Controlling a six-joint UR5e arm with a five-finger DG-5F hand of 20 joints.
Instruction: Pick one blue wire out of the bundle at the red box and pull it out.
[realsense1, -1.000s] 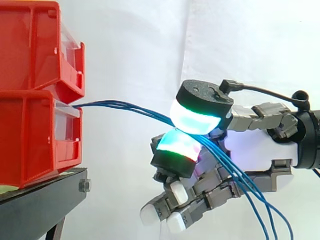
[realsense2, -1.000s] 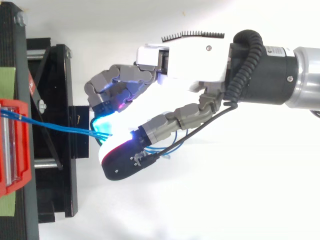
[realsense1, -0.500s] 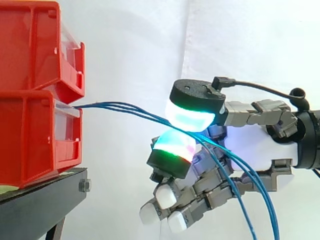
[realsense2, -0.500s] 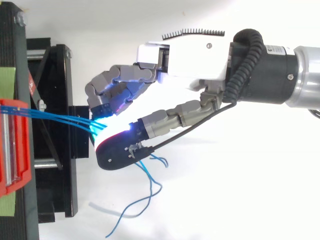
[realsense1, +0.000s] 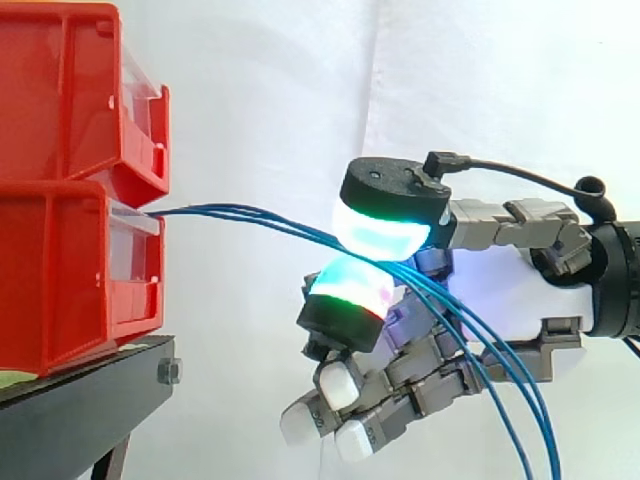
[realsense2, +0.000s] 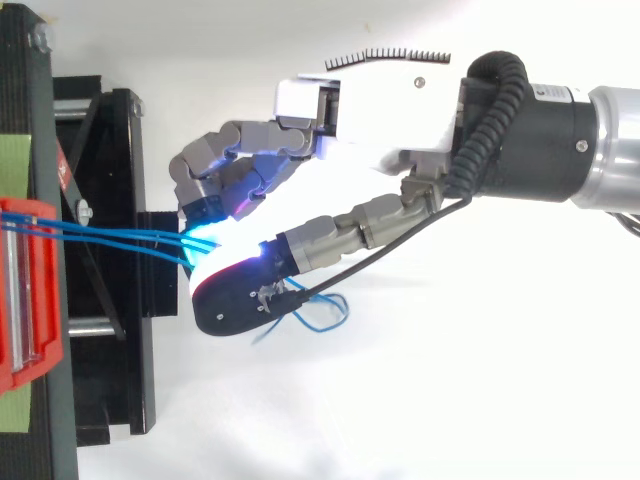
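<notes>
Two red boxes stand one on the other at the left of the side view, on a black stand (realsense1: 90, 400) before a white curtain (realsense1: 280, 100). The upper red box (realsense1: 70, 100) and the lower red box (realsense1: 70, 270) each have a clear plate at the front. What lies inside them cannot be seen from this side. A bundle of several blue wires (realsense1: 240, 214) comes out at the top of the lower box's clear plate. It runs to the right, a little downward, to the hand (realsense1: 520, 300).

The hand enters from the right. Two of its thick pads (realsense1: 385, 225), glowing green, cyan and red, stand one above the other. They are pressed together on the blue wires, which pass between them. It is not possible to tell if one wire is separated from the others there. The other fingers are curled below, with white tips. Behind the pads the wires go down to the lower right edge.

The top view adds that the wires (realsense2: 120, 237) lie side by side and spread a little apart over the black stand (realsense2: 110, 160). They meet at the glowing pads. It also shows a loose blue loop just beside the lower finger. The hand (realsense2: 380, 100) is seen there from above, its fingers bent toward the boxes.
</notes>
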